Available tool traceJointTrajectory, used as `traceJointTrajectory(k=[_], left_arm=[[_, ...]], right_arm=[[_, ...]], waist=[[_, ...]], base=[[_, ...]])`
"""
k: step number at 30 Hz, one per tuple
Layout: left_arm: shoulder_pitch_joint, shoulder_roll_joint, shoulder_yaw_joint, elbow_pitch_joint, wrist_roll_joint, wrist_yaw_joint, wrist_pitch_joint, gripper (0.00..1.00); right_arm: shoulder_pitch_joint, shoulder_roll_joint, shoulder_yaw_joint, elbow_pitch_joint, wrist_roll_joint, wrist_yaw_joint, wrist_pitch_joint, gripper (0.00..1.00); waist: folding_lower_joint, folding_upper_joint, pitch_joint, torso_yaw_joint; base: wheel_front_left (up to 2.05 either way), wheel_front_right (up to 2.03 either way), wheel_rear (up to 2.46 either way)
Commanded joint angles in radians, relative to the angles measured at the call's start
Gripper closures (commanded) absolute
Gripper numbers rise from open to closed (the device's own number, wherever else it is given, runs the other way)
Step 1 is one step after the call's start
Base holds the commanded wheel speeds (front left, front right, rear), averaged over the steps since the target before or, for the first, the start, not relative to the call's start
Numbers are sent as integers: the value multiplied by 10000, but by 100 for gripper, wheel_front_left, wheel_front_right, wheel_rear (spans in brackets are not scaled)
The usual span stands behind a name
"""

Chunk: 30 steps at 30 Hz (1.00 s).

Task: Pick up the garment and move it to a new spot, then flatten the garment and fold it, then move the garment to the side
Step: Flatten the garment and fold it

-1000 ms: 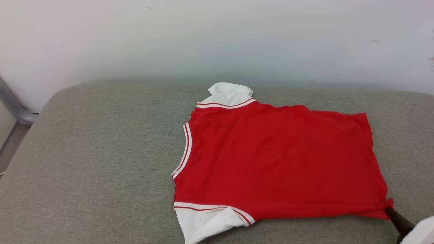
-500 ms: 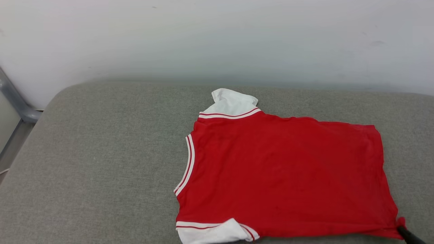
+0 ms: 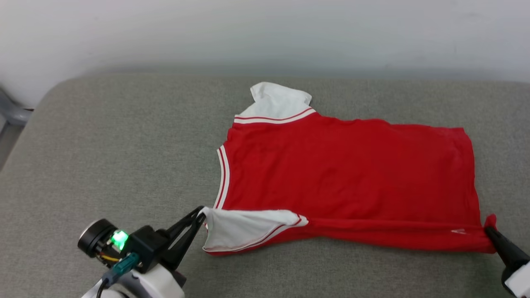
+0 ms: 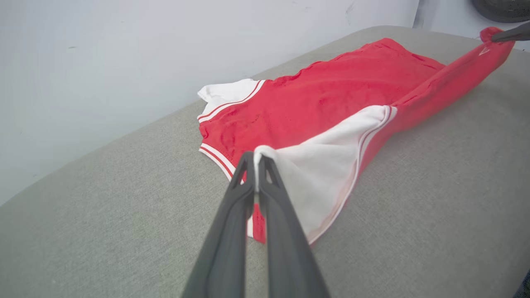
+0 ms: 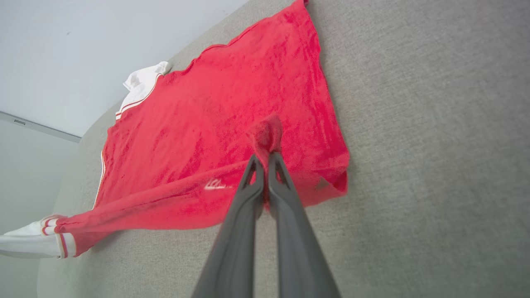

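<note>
Left end effector (image 3: pixel 201 214) is clamped on the white sleeve (image 3: pixel 244 227). Right end effector (image 3: pixel 489 230) is clamped on the hem corner (image 3: pixel 491 219) of the soft red jersey T-shirt with white striped-trim sleeves (image 3: pixel 343 174). Its near edge is lifted taut (folding step, judged). The remainder lies flat on the coarse grey woven cushion (image 3: pixel 103 157). Next: set both ends back down and let go.

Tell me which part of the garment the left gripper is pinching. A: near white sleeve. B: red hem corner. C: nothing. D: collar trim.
A: the left gripper is shut on the edge of the white sleeve of the garment, on the side nearest the robot.
</note>
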Motion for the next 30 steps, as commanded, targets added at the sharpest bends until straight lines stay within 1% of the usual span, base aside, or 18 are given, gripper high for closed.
traceJointTrajectory(k=[1,9,15,23,26,27,28,29,30], left_arm=[[-431,-50,-131,180,96,-90,38,100],[-1946,-208,-666,1365,187,-334,11,100],[-2746,-335,-935,2332,186,-393,-166,100],[-3636,-689,-1499,3969,138,-422,-311,100],[-3850,-919,-1562,4622,89,-400,-366,100],[-3907,-976,-1607,4842,103,-369,-317,84],[-3962,-1016,-1649,5027,165,-339,-302,27],[-3990,-1138,-1616,5182,135,-251,-367,0],[-3990,-1239,-1596,5313,83,-198,-421,0]], right_arm=[[-411,206,-134,-33,-349,-8,96,100],[-1713,786,-358,205,-1660,-8,584,100],[-2196,926,-410,375,-2329,-8,755,100],[-2571,1044,-269,639,-2924,-8,723,100],[-2633,1035,-191,779,-3037,-8,667,100],[-2647,1002,-186,835,-3108,-8,622,100],[-2670,988,-192,880,-3191,-8,514,77],[-2719,1033,-268,942,-3213,-8,394,0],[-2798,1131,-433,1004,-3202,-8,254,0]], waist=[[-1,-1,383,-88],[-1,-1,1201,-217],[-1,-1,1553,-219],[-1,-1,1851,-236],[-1,-1,1855,-245],[-1,-1,1830,-252],[-1,-1,1785,-263],[-1,-1,1725,-269],[-1,-1,1657,-275]], base=[[0,0,0],[0,0,0],[0,0,0],[0,0,0],[0,0,0],[0,0,0],[0,0,0],[0,0,0],[0,0,0]])
